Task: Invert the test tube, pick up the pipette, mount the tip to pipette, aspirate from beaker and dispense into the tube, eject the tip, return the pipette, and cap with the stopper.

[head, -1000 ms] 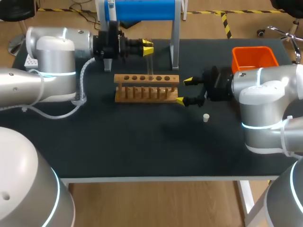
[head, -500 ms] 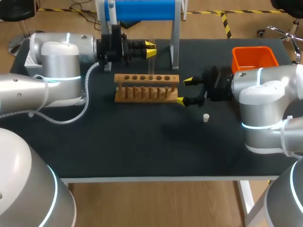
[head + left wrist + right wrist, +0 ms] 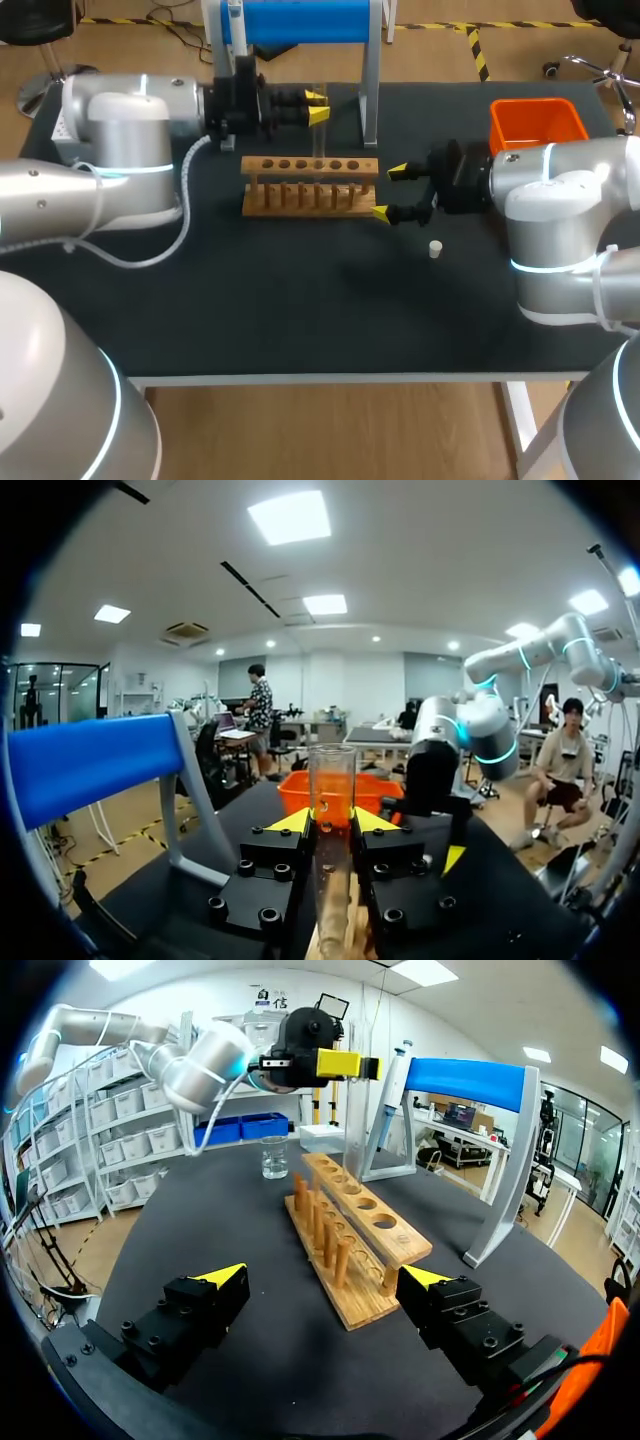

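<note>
The left gripper (image 3: 314, 104) hangs just behind the wooden rack (image 3: 310, 186), jaws closed on the clear test tube (image 3: 331, 810) — likely the inverting step, next needing a careful lowering into a hole — while the right gripper (image 3: 388, 191) sits wide open, empty.

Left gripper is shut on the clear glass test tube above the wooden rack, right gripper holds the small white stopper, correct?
Not quite: the right gripper is open and empty; the small white stopper lies on the table beside it, as the head view shows. The left gripper is shut on the clear glass test tube above the wooden rack.
</note>
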You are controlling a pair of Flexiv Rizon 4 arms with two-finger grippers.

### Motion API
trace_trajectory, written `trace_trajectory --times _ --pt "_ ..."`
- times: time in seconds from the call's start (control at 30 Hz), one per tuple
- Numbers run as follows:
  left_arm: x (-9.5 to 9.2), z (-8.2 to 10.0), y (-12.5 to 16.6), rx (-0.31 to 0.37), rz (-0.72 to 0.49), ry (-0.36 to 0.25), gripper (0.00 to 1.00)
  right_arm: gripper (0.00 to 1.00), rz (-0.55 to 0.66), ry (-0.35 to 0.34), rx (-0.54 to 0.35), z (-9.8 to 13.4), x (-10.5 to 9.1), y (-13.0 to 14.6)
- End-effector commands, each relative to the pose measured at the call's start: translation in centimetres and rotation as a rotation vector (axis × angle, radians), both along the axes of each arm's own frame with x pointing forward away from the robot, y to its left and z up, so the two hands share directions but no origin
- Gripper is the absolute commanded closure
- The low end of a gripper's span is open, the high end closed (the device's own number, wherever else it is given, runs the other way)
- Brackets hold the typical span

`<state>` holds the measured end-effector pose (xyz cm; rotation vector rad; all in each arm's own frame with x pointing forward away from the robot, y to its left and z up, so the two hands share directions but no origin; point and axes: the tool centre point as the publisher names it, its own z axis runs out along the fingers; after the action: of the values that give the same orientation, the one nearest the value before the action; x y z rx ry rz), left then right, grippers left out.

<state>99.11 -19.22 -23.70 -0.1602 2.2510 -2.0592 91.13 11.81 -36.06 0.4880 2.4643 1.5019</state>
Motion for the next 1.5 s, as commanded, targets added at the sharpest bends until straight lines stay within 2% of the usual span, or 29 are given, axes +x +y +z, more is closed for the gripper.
trace_trajectory --times 0.03,0.2,0.77,0.93,1.5 --pt "-0.6 0.1 -0.1 0.005 0.035 -0.002 1.00 0.00 0.000 -0.002 0.001 0.0 -0.1 -0.1" --pt "-0.8 0.2 -0.2 0.035 0.074 0.001 1.00 0.00 0.000 -0.002 0.001 0.0 -0.1 -0.1" --pt "-0.5 -0.3 -1.1 0.010 0.113 -0.033 1.00 0.00 0.000 -0.002 0.001 0.0 -0.1 -0.1" --pt "-0.5 -0.6 -0.8 -0.020 0.116 -0.010 1.00 0.00 0.000 -0.002 0.001 0.0 -0.1 -0.1" --pt "-0.5 -0.6 -0.8 -0.020 0.116 -0.010 1.00 0.00 0.000 -0.002 0.001 0.0 -0.1 -0.1"
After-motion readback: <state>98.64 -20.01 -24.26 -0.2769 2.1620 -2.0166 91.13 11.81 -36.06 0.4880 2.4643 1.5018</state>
